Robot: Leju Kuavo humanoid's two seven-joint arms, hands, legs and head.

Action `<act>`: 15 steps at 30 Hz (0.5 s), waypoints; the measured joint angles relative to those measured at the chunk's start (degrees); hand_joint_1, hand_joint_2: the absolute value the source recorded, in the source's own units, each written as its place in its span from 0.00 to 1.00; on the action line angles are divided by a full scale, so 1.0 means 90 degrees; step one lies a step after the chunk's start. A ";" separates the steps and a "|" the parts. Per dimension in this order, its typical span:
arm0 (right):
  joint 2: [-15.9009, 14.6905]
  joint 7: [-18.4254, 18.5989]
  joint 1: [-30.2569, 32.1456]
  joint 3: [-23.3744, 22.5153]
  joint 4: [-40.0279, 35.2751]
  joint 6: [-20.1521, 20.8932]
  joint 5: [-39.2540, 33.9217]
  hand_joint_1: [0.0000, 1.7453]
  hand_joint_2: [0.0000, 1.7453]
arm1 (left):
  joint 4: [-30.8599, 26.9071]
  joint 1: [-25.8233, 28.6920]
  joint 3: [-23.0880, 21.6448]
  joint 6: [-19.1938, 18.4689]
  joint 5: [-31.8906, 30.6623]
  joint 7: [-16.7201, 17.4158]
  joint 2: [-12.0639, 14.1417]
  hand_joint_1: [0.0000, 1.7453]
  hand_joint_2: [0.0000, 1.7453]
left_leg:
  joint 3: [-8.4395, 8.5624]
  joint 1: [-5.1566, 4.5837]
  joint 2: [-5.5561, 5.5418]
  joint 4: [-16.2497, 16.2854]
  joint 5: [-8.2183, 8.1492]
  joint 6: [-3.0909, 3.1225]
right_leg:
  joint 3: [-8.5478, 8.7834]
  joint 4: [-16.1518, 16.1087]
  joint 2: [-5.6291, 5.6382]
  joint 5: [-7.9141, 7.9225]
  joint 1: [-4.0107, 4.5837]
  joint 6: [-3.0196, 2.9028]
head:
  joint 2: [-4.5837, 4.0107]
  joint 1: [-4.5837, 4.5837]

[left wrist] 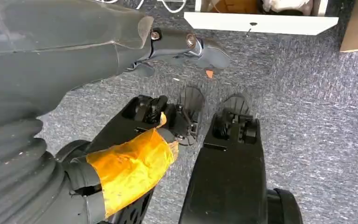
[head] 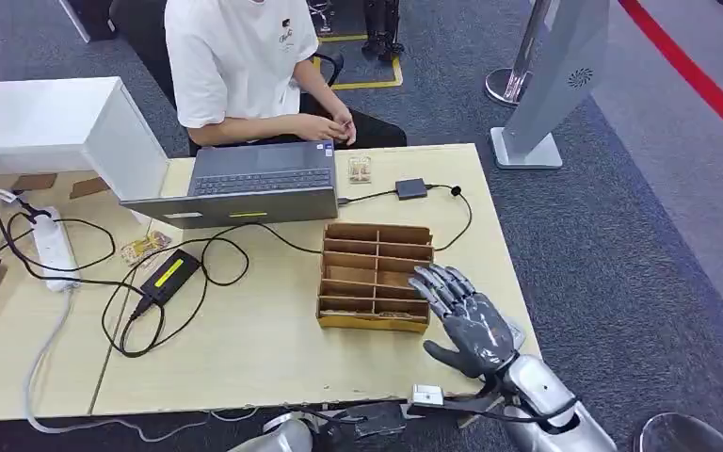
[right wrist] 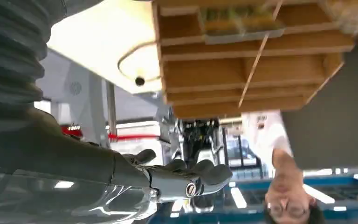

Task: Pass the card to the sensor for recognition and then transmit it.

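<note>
Left robot hand [left wrist: 186,44] hangs over the floor, its grasp state indeterminate. Tabletop [head: 273,330]: cardboard divider box [head: 375,276] with card [right wrist: 242,25] lying in one compartment. Right robot hand [head: 466,315], fingers spread and empty, hovers at the box's right corner.

1. An office-like demo or test space: grey carpet [head: 621,245] with a red barrier belt [head: 692,71].
2. A person [head: 235,61] works at a laptop [head: 259,179] on a light wooden table [head: 273,348].
3. A power strip [head: 54,247] and loose cables [head: 165,311] lie on the left part of the table.
</note>
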 joint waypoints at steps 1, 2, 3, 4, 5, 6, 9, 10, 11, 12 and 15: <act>0.0039 -0.0019 0.0008 0.0053 0.0070 0.0010 -0.0017 0.00 1.00 | 0.0000 0.0000 0.0005 0.0002 -0.0017 0.0000 0.0000 0.00 1.00 | 0.0000 0.0000 0.0000 0.0000 0.0000 0.0000 | 0.0000 0.0000 0.0000 0.0000 0.0000 0.0000 | 0.0000 0.0002; 0.0068 -0.0041 0.0020 0.0094 0.0128 0.0017 -0.0032 0.00 1.00 | 0.0000 0.0000 0.0005 0.0002 -0.0053 0.0000 0.0000 0.00 1.00 | 0.0000 0.0000 -0.0001 0.0000 0.0000 0.0000 | 0.0000 0.0000 0.0000 0.0000 0.0000 0.0000 | 0.0000 0.0002; 0.0090 -0.0058 0.0029 0.0126 0.0167 0.0019 -0.0032 0.00 1.00 | 0.0000 0.0000 0.0005 0.0005 -0.0078 0.0000 0.0000 0.00 1.00 | 0.0000 0.0000 0.0000 0.0000 0.0000 0.0000 | 0.0000 0.0000 0.0000 0.0000 0.0000 0.0000 | 0.0000 0.0000; 0.0104 -0.0068 0.0038 0.0163 0.0209 0.0027 -0.0032 0.00 1.00 | 0.0000 0.0001 0.0007 0.0005 -0.0090 -0.0002 0.0000 0.00 1.00 | 0.0000 0.0000 0.0000 0.0000 0.0000 0.0000 | 0.0000 0.0000 0.0000 0.0000 0.0000 0.0000 | 0.0000 0.0002; 0.0126 -0.0068 0.0053 0.0194 0.0247 0.0027 -0.0032 0.00 1.00 | 0.0000 0.0000 0.0007 0.0005 -0.0097 -0.0005 0.0000 0.00 1.00 | 0.0000 0.0000 0.0000 0.0000 0.0000 0.0000 | 0.0000 0.0000 0.0000 0.0000 0.0000 0.0000 | 0.0000 0.0000; 0.0141 -0.0068 0.0065 0.0209 0.0267 0.0027 -0.0032 0.00 1.00 | 0.0000 0.0000 0.0007 0.0005 -0.0102 -0.0005 0.0000 0.00 1.00 | -0.0001 0.0000 0.0000 0.0000 0.0000 0.0000 | 0.0000 0.0000 0.0000 0.0000 0.0000 0.0000 | 0.0000 0.0002; 0.0175 -0.0068 0.0076 0.0257 0.0325 0.0027 -0.0032 0.00 1.00 | 0.0000 0.0000 0.0007 0.0005 -0.0104 -0.0007 0.0000 0.00 1.00 | -0.0001 -0.0001 0.0000 0.0000 0.0000 0.0000 | 0.0000 0.0000 0.0000 0.0000 -0.0001 0.0000 | 0.0000 0.0002; 0.0184 -0.0068 0.0077 0.0269 0.0340 0.0027 -0.0032 0.00 1.00 | 0.0000 0.0000 0.0007 0.0005 -0.0104 -0.0007 0.0000 0.00 1.00 | -0.0001 -0.0001 0.0000 0.0000 0.0000 0.0000 | 0.0000 0.0000 0.0000 0.0000 -0.0001 0.0000 | 0.0000 0.0002; 0.0189 -0.0070 0.0077 0.0274 0.0357 0.0029 -0.0032 0.00 1.00 | 0.0000 0.0000 0.0007 0.0005 -0.0109 -0.0007 0.0000 0.00 1.00 | -0.0001 -0.0001 0.0000 0.0000 0.0000 0.0000 | 0.0000 0.0000 0.0000 0.0000 -0.0001 0.0000 | 0.0002 0.0002; 0.0192 -0.0085 0.0077 0.0282 0.0369 0.0050 -0.0043 0.00 1.00 | 0.0000 0.0000 0.0007 0.0005 -0.0114 -0.0007 0.0000 0.00 1.00 | -0.0001 -0.0001 0.0000 0.0000 0.0000 0.0000 | 0.0000 0.0000 0.0000 0.0000 -0.0001 0.0000 | 0.0000 0.0000; 0.0216 -0.0150 0.0083 0.0342 0.0403 0.0213 -0.0145 0.00 1.00 | 0.0000 0.0001 0.0010 0.0005 -0.0177 -0.0007 -0.0002 0.00 1.00 | 0.0000 -0.0001 0.0000 0.0000 0.0000 0.0000 | 0.0000 0.0000 0.0000 0.0000 -0.0001 0.0000 | 0.0000 0.0002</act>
